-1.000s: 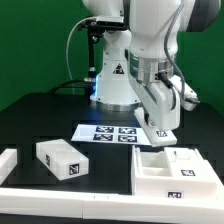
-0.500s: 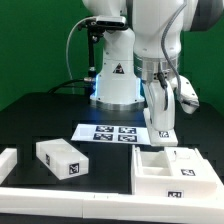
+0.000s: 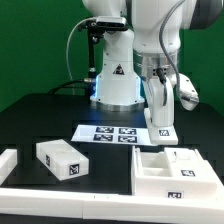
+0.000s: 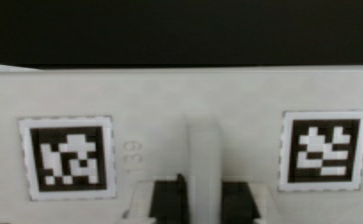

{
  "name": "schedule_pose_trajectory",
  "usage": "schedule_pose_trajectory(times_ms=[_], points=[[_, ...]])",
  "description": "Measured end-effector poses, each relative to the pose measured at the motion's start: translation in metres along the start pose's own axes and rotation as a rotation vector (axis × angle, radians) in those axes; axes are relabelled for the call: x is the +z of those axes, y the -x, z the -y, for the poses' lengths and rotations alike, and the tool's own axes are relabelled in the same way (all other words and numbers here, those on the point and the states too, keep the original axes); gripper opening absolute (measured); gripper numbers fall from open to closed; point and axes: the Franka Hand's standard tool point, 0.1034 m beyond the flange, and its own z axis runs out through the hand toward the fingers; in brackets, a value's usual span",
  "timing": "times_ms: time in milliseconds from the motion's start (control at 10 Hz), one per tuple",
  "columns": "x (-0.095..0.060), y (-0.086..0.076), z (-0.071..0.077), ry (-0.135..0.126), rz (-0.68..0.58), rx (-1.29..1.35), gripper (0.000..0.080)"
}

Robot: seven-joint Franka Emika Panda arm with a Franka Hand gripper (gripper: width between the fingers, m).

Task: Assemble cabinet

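Note:
My gripper [image 3: 158,92] is shut on a white cabinet panel [image 3: 162,112]. It holds the panel roughly flat in the air above the back of the cabinet box [image 3: 172,172], which lies open at the exterior view's lower right and shows inner compartments. In the wrist view the panel [image 4: 196,110] fills the picture with two square tags. My gripper [image 4: 204,200] clamps the raised rib in the panel's middle, with a dark finger [image 4: 165,202] on each side. A white drawer block [image 3: 62,160] with a tag lies on the table at the exterior view's left.
The marker board [image 3: 108,133] lies flat behind the cabinet box, in front of the robot base [image 3: 112,85]. A long white border rail [image 3: 60,203] runs along the near table edge, and another rail piece [image 3: 5,162] sits at the exterior view's far left.
The held panel has turned slightly. Over the last half second it barely moved.

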Motion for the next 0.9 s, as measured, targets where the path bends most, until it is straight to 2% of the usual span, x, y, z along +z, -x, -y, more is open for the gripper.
schedule_pose_trajectory(times_ms=[100,200,300,400,700,900], points=[[0.000,-0.001,0.005,-0.075,-0.003,-0.006,0.0064],[0.000,-0.005,0.003,-0.138,-0.012,-0.035,0.0064],[-0.004,-0.016,0.001,-0.177,-0.018,-0.057,0.0064],[-0.010,-0.028,0.006,-0.274,-0.027,-0.043,0.0064],[-0.007,-0.026,0.003,-0.276,-0.022,-0.051,0.0064],[-0.004,-0.034,0.006,-0.299,-0.012,-0.027,0.0064]])
